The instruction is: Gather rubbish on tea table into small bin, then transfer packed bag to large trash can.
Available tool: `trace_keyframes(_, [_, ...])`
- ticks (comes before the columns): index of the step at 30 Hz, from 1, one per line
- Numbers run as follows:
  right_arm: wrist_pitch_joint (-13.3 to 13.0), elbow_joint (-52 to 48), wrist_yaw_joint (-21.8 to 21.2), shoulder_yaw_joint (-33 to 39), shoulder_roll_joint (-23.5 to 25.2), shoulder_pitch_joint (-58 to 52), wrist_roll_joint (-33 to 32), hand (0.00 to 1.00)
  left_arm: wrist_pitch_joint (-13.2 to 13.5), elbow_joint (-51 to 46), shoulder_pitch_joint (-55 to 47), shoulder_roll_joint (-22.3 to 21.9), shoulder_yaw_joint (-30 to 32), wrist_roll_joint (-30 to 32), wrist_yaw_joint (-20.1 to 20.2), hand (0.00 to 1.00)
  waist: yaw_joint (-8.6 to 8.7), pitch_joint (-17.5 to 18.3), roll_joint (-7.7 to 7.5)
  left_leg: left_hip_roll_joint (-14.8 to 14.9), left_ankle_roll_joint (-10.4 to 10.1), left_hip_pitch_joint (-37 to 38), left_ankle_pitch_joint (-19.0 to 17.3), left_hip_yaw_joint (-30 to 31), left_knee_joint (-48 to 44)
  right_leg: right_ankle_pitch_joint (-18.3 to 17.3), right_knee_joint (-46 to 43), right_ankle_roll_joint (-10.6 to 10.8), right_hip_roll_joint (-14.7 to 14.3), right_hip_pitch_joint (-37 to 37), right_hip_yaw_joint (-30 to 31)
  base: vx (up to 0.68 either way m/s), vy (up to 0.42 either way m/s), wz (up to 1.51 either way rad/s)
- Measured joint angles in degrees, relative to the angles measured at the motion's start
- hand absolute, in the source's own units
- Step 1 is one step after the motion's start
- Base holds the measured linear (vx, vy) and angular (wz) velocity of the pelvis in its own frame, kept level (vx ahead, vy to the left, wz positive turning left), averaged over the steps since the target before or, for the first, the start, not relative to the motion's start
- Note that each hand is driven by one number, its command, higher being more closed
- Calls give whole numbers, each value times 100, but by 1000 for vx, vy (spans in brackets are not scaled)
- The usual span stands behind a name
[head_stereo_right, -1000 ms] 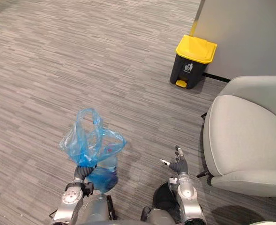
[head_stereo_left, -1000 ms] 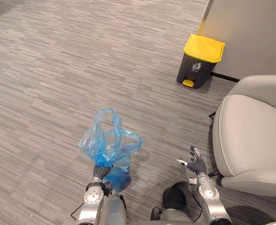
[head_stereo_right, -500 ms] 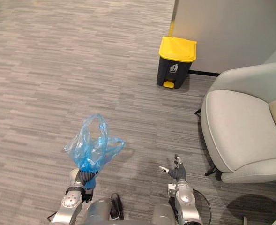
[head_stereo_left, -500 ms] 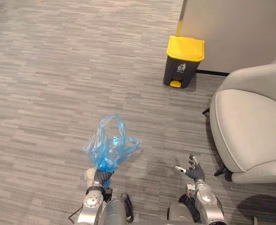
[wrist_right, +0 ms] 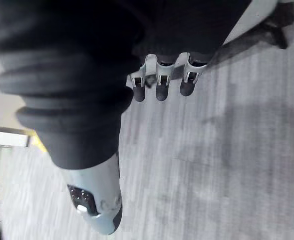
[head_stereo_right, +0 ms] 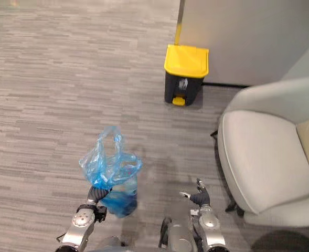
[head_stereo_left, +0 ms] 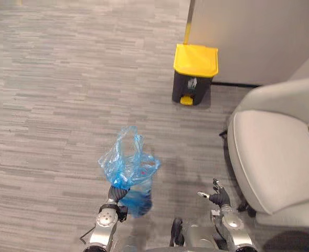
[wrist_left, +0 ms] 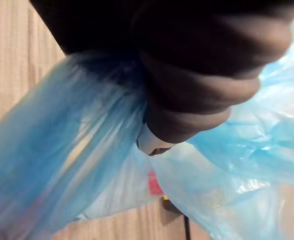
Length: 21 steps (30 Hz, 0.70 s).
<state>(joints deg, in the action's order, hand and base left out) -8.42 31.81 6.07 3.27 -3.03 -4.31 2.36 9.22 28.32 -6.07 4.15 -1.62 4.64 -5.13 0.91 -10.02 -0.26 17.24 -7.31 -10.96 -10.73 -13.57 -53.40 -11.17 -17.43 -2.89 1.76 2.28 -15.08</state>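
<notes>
Blue bag (head_stereo_left: 128, 168) bunched at its neck in closed left hand (head_stereo_left: 115, 193). Right hand (head_stereo_left: 217, 198) slack, empty. Bin (head_stereo_left: 194, 73) at one o'clock: hold your grip, skirt the chair (head_stereo_left: 272, 157).

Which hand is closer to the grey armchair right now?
Right. The right hand sits open just beside the armchair's front corner, apart from it. The left hand is farther out to the robot's left, fingers curled round the blue bag's neck.
</notes>
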Motion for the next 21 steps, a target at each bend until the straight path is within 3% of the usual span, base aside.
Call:
trace_keyframes(2, [-1,-94,12,37,32,99,-15,0,0,-94,6,-27,3,-3,4,100,-142,-9,-23,71,188,-431,-199,-97,-375,-1,185,6,-11,-187,335,253,89,-89])
trace_keyframes(4, [-2,-142,19,32,85,192,-32,0,0,-128,13,-33,29,-4,3,100,-233,-13,-29,49,411,-792,-331,-75,119,-9,294,24,51,-332,584,239,186,-83])
trace_keyframes(5, [-2,-142,25,33,108,186,-64,0,0,-130,14,-35,57,-3,3,100,-255,-22,-43,-7,455,-887,-356,-57,650,-71,287,139,136,-383,672,302,308,-62])
trace_keyframes(6, [-3,-148,29,43,114,156,-69,0,1,-130,16,-59,90,-3,3,100,-268,-29,-54,-156,439,-924,-293,23,1534,-233,235,423,259,-427,783,318,373,-58])
trace_keyframes(7, [-5,-192,35,92,-41,105,-69,0,4,-132,1,-200,129,-5,-3,100,-275,10,227,-179,233,-760,478,417,3032,-446,103,754,163,-423,878,266,348,-49])
trace_keyframes(8, [20,-36,47,133,25,162,-69,0,-10,-2,69,-195,162,-7,-5,100,-314,-63,106,-312,220,-663,685,322,2979,-538,35,858,275,-431,1008,249,328,-27])
trace_keyframes(10, [55,7,29,54,78,158,-72,0,-30,86,231,-129,245,-54,-34,100,-320,-12,-140,-694,214,-533,655,242,3231,-478,376,841,466,-504,1077,250,228,9])
trace_keyframes(13, [54,343,26,63,69,463,-70,0,-33,103,159,65,248,-62,-67,100,-363,-11,-170,-837,426,-551,467,277,2848,-380,570,948,601,-651,1262,205,108,-14])
trace_keyframes(15, [-7,333,26,70,28,579,-59,0,-42,68,35,171,265,-63,-121,100,-371,-2,-123,-872,429,-460,134,264,2822,-381,410,966,641,-553,1473,150,84,-50])
trace_keyframes(16, [-2,368,26,80,23,624,-54,0,-47,75,-2,174,278,-63,-123,100,-398,-2,-119,-875,412,-404,-13,236,2857,-415,91,1023,651,-381,1605,118,93,-80])
trace_keyframes(17, [0,375,26,86,39,663,-50,0,-76,79,-48,180,244,-67,-126,100,-473,-13,-150,-901,447,-238,-121,63,2988,-428,-924,1136,716,137,1749,143,109,-80])
trace_keyframes(19, [19,379,21,81,51,538,4,0,-116,79,-101,206,204,-88,-125,100,-446,-57,-268,-1034,535,158,-182,-132,3198,-144,-2272,1523,968,733,1710,191,74,-45])
trace_keyframes(20, [32,376,15,75,53,430,15,0,-119,61,-208,184,172,-167,-125,100,-312,-65,-283,-1125,598,578,-291,-184,3348,495,-3175,1396,1124,1020,1635,348,78,-29])
trace_keyframes(21, [34,357,11,45,96,401,54,0,-119,29,-267,159,172,-178,-129,100,-224,-65,-207,-1081,611,857,-444,-277,3444,181,-3625,1057,1141,1355,1427,405,55,-32])
